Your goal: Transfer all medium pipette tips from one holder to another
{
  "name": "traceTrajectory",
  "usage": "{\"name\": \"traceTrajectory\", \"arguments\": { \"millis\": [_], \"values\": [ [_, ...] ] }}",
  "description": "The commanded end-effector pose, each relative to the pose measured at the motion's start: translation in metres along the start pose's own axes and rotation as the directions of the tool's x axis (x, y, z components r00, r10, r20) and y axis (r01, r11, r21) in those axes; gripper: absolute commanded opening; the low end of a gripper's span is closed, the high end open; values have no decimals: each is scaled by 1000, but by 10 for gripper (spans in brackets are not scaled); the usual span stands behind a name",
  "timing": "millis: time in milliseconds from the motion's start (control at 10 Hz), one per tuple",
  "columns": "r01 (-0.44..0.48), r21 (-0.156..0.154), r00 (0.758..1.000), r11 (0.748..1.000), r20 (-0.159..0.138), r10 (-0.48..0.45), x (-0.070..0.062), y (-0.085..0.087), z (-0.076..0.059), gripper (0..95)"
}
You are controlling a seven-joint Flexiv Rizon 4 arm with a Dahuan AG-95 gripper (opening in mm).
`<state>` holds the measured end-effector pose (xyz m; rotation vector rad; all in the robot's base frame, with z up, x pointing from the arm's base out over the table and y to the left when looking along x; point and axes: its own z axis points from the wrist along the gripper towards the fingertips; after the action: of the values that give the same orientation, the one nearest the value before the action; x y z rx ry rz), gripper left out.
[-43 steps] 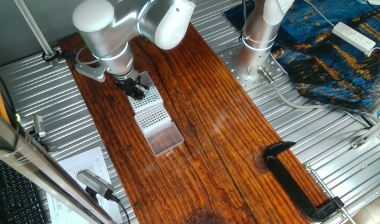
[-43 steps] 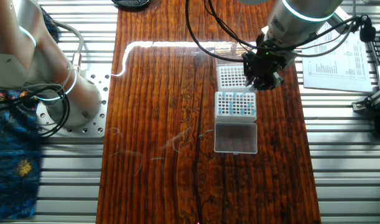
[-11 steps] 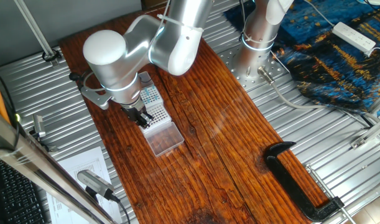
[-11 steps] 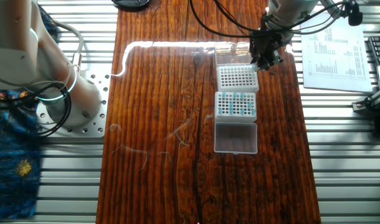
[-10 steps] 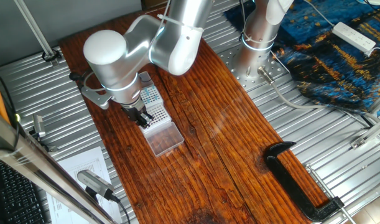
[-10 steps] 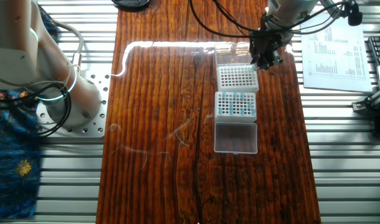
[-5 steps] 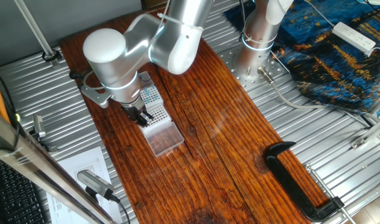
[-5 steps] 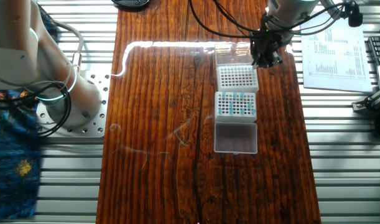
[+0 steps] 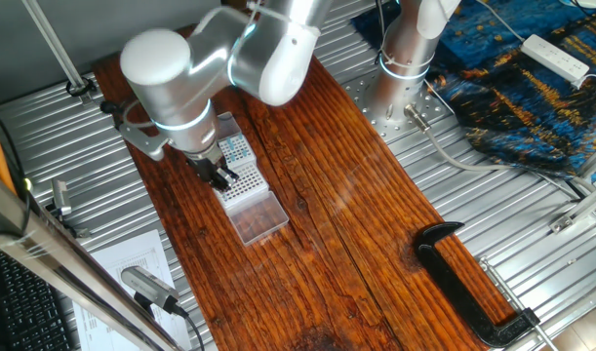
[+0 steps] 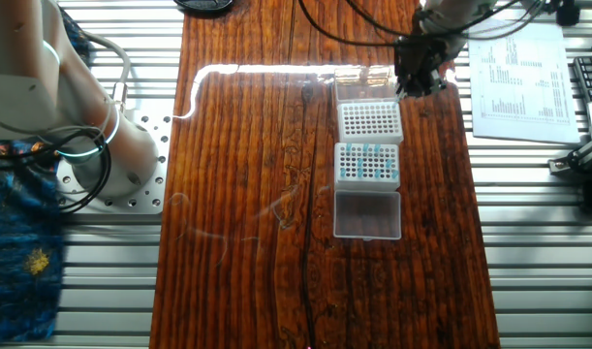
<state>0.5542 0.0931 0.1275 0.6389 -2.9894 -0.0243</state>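
We find the medium pipette tips (image 10: 367, 162) as bluish dots in the middle rack (image 10: 367, 164), right of frame centre, between a white rack (image 10: 369, 121) above and a clear lid (image 10: 367, 213) below. The gripper (image 10: 416, 85) hangs at the white rack's upper right corner, its opening and load indiscernible. Bare wooden table (image 10: 247, 174) lies left; a printed sheet (image 10: 523, 82) sits right.

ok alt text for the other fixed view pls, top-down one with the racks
A robot gripper hangs above the far right corner of a white tip rack on a dark wooden table. Next in line are a second rack holding teal-topped pipette tips and a clear lid.
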Motion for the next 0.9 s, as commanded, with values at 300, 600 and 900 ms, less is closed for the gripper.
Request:
{"name": "traceTrajectory", "arguments": {
  "millis": [300,600,900],
  "values": [
    [37,-4,999,999,-20,-37,4,-22,-29,0],
    [133,-1,990,991,-52,-133,18,-57,-33,0],
    [170,-5,984,985,-41,-171,34,-73,-16,0]
  ]
}}
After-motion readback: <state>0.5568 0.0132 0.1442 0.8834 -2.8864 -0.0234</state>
